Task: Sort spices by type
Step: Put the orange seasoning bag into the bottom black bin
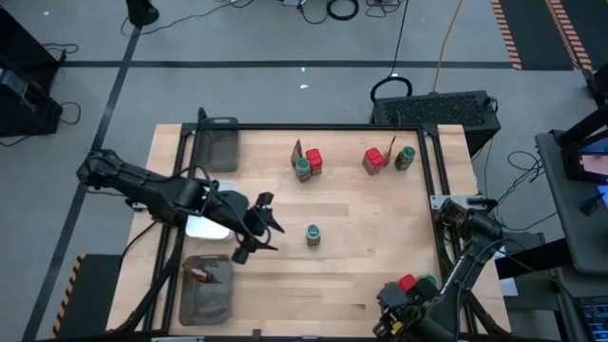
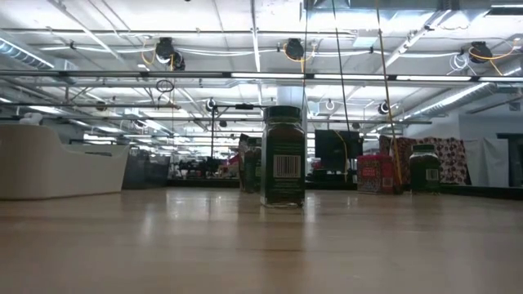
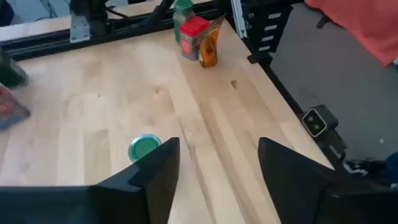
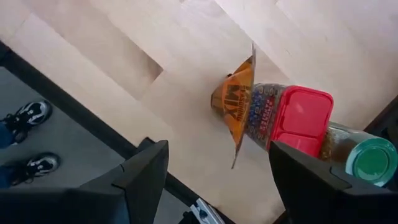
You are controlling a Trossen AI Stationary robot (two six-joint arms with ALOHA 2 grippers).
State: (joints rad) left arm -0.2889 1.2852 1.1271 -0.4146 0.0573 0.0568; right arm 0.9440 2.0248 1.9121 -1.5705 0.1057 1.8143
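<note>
On the table's left, the left end effector (image 1: 261,228) (fingers apart, empty) hovers near a green-lidded jar (image 1: 313,234).

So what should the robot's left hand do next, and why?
Probably reach forward toward the lone jar with the green lid and lower around it. The left gripper hangs open and empty beside that jar, which stands alone mid-table, apart from the other spices. The right gripper is open at the table's near right corner over a sachet, a red box and another jar.
</note>
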